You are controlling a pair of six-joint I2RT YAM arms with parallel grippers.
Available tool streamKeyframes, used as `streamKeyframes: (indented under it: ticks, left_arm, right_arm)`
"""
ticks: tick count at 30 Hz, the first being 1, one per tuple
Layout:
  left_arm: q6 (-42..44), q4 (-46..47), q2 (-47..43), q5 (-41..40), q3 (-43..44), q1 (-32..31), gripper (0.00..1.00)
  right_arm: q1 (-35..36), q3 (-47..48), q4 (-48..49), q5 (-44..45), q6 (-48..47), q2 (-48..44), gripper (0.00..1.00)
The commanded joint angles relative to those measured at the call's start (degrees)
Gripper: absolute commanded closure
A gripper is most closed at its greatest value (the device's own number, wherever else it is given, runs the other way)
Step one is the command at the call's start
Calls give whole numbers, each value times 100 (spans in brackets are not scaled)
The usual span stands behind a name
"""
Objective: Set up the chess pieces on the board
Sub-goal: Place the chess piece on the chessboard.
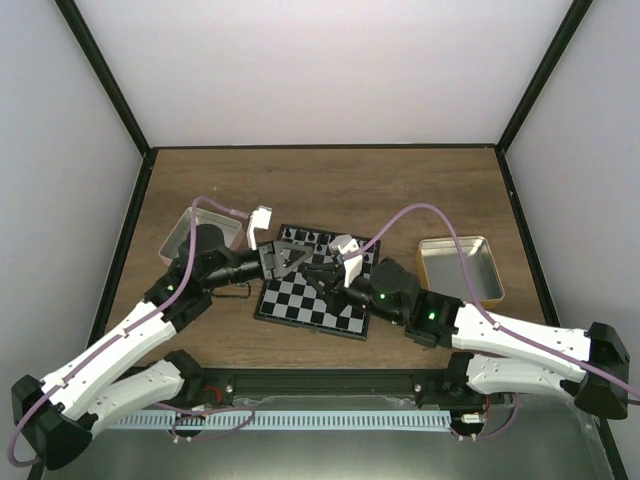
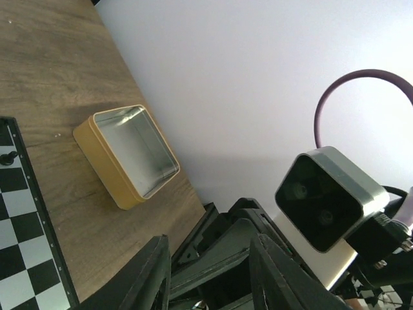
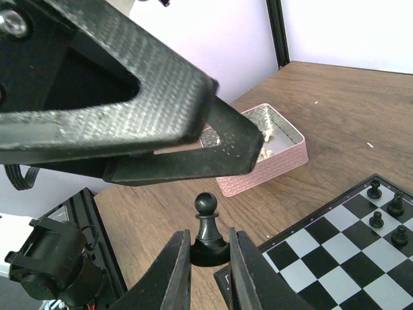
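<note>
The board [image 1: 300, 305] lies mid-table with black and grey squares. Several black chess pieces [image 1: 305, 237] stand along its far edge; in the right wrist view they [image 3: 395, 204] stand at the right on the board [image 3: 348, 258]. My right gripper [image 3: 210, 242] is shut on the base of an upright black pawn [image 3: 206, 213], held above the board. My left gripper [image 2: 210, 237] is open and empty, and its fingers [image 3: 161, 110] hang just above the pawn. Both grippers meet over the board's left half, left [image 1: 297, 262] and right [image 1: 322, 274].
A pinkish tin [image 1: 190, 232] with cream pieces stands left of the board; it shows in the right wrist view [image 3: 284, 158]. A tan-rimmed tin [image 1: 460, 268] stands to the right, seen empty in the left wrist view [image 2: 126, 155]. The right wrist camera [image 2: 326, 200] is close to my left gripper.
</note>
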Motion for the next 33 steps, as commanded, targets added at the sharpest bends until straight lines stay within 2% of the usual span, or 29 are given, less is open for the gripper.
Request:
streamKeyframes:
  ticks: [1,5,8,18,23,29,31,33]
  left_arm:
    - [99,-20,52,-71,-75,34,63]
    - [280,-354,9,-328,-119,37,54]
    - [299,-370,-14,-349,-146,38,54]
    - [538,-471,22,211,-129,38,84]
    - [641,-507,116,411,-138,44,82]
    - [732,-374,232,690,-108,40,89]
    - [787,-365,289,776,-85,37,95]
    - [821,-353,319,780,-65,38,96]
  right_arm:
    - [23,-23,183,60,-65,-61,89]
    - [25,-81,249,198,-30,-106,89]
    - [25,-131,300,223,8,-132,89]
    - [25,-145,312,268,73,-56,89]
    - [25,-132,304,241,60,-37,89]
    - [25,-127,280,283,86,-11,89]
    - [25,-108,268,300,97,-2,89]
    - [20,-96,264,309,92,-2,89]
